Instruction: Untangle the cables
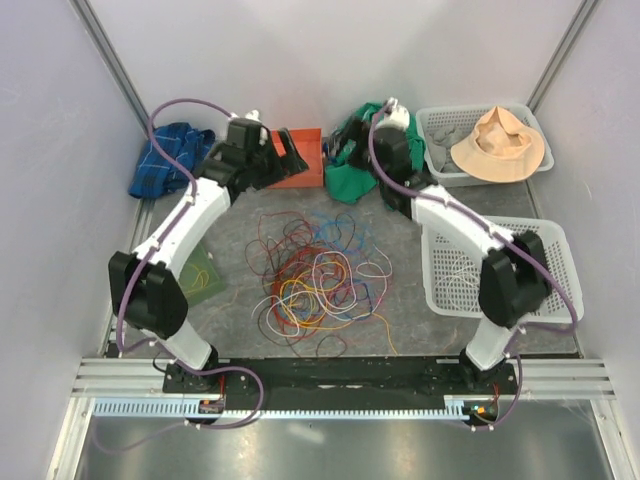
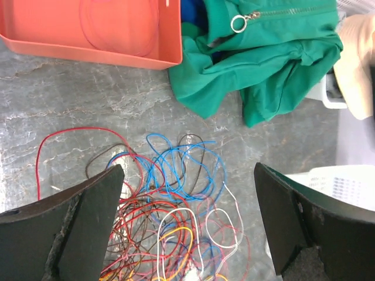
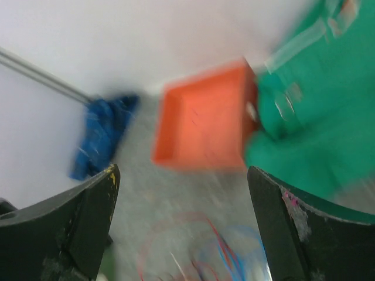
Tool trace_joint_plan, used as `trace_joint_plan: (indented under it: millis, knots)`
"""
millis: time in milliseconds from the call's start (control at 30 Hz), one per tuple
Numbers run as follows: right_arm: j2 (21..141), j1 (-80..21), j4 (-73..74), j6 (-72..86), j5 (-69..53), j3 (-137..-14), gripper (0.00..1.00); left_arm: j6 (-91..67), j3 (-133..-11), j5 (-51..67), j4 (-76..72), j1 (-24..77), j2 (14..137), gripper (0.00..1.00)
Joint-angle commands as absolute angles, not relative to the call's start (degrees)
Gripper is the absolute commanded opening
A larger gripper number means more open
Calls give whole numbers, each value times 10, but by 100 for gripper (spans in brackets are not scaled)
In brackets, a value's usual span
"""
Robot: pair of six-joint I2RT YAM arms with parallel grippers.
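Observation:
The cables [image 1: 312, 282] lie in one tangled heap of red, blue, white, orange, yellow and brown loops in the middle of the grey table. My left gripper [image 1: 288, 156] is open and empty, held above the table beyond the heap, near the orange tray. In the left wrist view the cables [image 2: 176, 205] lie below and between its spread fingers [image 2: 99, 205], untouched. My right gripper [image 1: 345, 150] is open and empty, high by the green jacket. The right wrist view is blurred. It shows a few red and blue cables [image 3: 228, 252] at the bottom, far below the gripper [image 3: 183, 172].
An orange tray [image 1: 300, 170] and a green jacket [image 1: 352, 172] lie behind the heap. A blue cloth [image 1: 165, 160] is at back left. A white basket holding a tan hat [image 1: 498, 142] is at back right. Another white basket [image 1: 470, 262] holds thin wires. A green pad [image 1: 200, 275] lies under the left arm.

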State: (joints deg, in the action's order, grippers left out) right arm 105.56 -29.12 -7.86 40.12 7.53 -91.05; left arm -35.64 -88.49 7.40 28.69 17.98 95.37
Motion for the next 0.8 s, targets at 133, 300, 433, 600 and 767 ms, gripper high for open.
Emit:
trace_joint_plan:
  millis: [133, 300, 433, 600, 767]
  knots:
    - [834, -397, -57, 363, 313, -608, 98, -386, -747, -166, 244, 362, 875, 100]
    - [709, -426, -50, 390, 334, -476, 98, -443, -662, -170, 243, 362, 840, 100]
    - [620, -440, -18, 396, 337, -413, 98, -479, -602, -188, 236, 354, 812, 100]
    - [521, -442, 31, 397, 326, -353, 98, -509, -582, -149, 208, 346, 858, 99]
    - [461, -442, 65, 394, 320, -326, 98, -524, -591, -162, 203, 344, 938, 83]
